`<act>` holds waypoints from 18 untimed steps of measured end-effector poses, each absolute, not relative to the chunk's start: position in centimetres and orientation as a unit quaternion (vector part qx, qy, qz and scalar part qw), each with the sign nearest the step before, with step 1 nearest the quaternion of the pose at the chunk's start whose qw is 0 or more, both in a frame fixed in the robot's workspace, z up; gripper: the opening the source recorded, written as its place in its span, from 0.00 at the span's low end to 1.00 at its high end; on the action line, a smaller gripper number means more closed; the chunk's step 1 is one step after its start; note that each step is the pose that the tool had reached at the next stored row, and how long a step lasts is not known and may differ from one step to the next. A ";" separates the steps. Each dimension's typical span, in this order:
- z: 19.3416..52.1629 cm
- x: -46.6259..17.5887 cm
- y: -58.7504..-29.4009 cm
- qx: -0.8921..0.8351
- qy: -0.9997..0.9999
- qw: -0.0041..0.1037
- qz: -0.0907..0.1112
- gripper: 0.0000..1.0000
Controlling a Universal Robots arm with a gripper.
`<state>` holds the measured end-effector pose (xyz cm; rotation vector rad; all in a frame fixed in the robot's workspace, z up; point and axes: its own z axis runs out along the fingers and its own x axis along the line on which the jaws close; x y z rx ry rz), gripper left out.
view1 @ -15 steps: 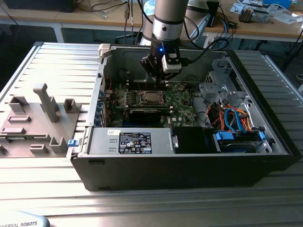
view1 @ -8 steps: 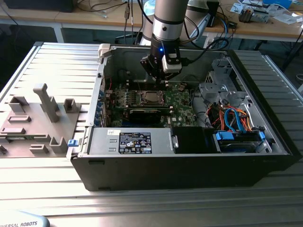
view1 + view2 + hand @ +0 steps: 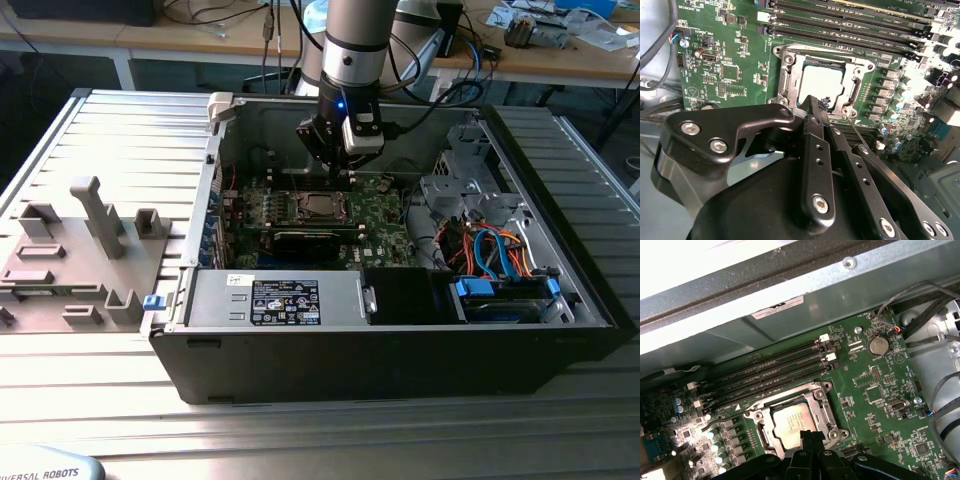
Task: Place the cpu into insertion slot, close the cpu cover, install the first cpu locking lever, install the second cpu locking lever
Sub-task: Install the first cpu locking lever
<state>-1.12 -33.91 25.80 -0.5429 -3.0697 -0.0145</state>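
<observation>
- At the exterior view's left, a grey fixture tray [image 3: 60,270] with upright holders rests on a ribbed metal table [image 3: 300,420]. No chip is visible in it.
- Beside the tray stands an open computer case [image 3: 400,350], with a green motherboard [image 3: 385,215] lying flat inside.
- The cpu [image 3: 822,82] sits in the insertion slot [image 3: 786,82] near the middle of the board, its pale metal top facing up. I judge the first step done.
- The cpu cover [image 3: 827,60], a silvery frame, appears to lie flat around the chip, so the second step looks done too.
- In the first wrist view, a thin wire locking lever [image 3: 732,415] runs out from the slot's side, below the memory slots [image 3: 765,377]. I cannot tell whether it is latched.
- The gripper [image 3: 821,106] hangs from the arm directly over the slot, its tips at the slot's rim, just beside the chip.
- Its fingers [image 3: 812,150] are clenched, the tips almost meeting. The same thin lever wire [image 3: 856,131] passes close beside one finger. I cannot tell whether it is pinched.
- I judge the work has reached the lever steps, with neither lever visibly locked.
- At the exterior view's right, blue and orange cables [image 3: 495,250] lie near the drive bay, well apart from the slot.
</observation>
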 end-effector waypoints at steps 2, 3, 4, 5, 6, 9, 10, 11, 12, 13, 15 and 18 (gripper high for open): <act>25.8 -1.1 -33.9 -0.173 -0.985 0.012 -0.005 0.11; 25.8 -1.1 -33.9 -0.173 -0.985 0.012 -0.005 0.11; 25.8 -1.1 -33.9 -0.173 -0.985 0.012 -0.005 0.11; 25.8 -1.1 -33.9 -0.173 -0.985 0.012 -0.005 0.11; 25.8 -1.1 -33.9 -0.172 -0.985 0.012 -0.005 0.11; 25.8 -1.1 -33.9 -0.169 -0.985 0.012 -0.005 0.11; 25.8 -1.1 -33.9 -0.169 -0.986 0.012 -0.005 0.11; 25.8 -1.1 -33.9 -0.169 -0.986 0.012 -0.005 0.11; 25.8 -1.1 -33.9 -0.169 -0.986 0.012 -0.005 0.11; 25.8 -1.1 -33.9 -0.168 -0.986 0.012 -0.005 0.11; 25.8 -1.1 -33.9 -0.167 -0.986 0.012 -0.005 0.11; 25.8 -1.1 -33.9 -0.166 -0.986 0.012 -0.005 0.11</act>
